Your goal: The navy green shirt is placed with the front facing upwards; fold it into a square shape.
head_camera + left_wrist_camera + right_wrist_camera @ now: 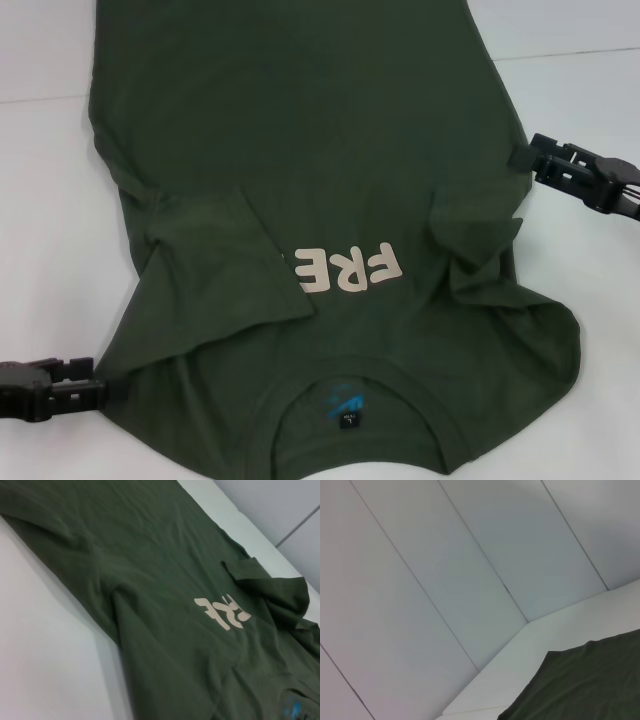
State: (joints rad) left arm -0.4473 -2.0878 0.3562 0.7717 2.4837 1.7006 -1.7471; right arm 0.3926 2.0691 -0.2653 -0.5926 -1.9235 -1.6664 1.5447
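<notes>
The navy green shirt (pixel 320 130) lies front up on the white table, its collar with the black label (pixel 345 405) nearest me. Both sleeves are folded inward; the left one (pixel 225 260) covers part of the cream print (pixel 345 270), which reads "FRE". My left gripper (pixel 92 385) is low at the shirt's near left edge, by the shoulder. My right gripper (pixel 522 157) is at the shirt's right side edge, well above it. The left wrist view shows the shirt (pixel 150 580) and its print (pixel 222 612). The right wrist view shows only a corner of the shirt (pixel 585 685).
The white table (pixel 40 200) extends on both sides of the shirt. A seam line crosses it at the far end. In the right wrist view the table's edge (pixel 545 635) meets grey wall panels (pixel 445 555).
</notes>
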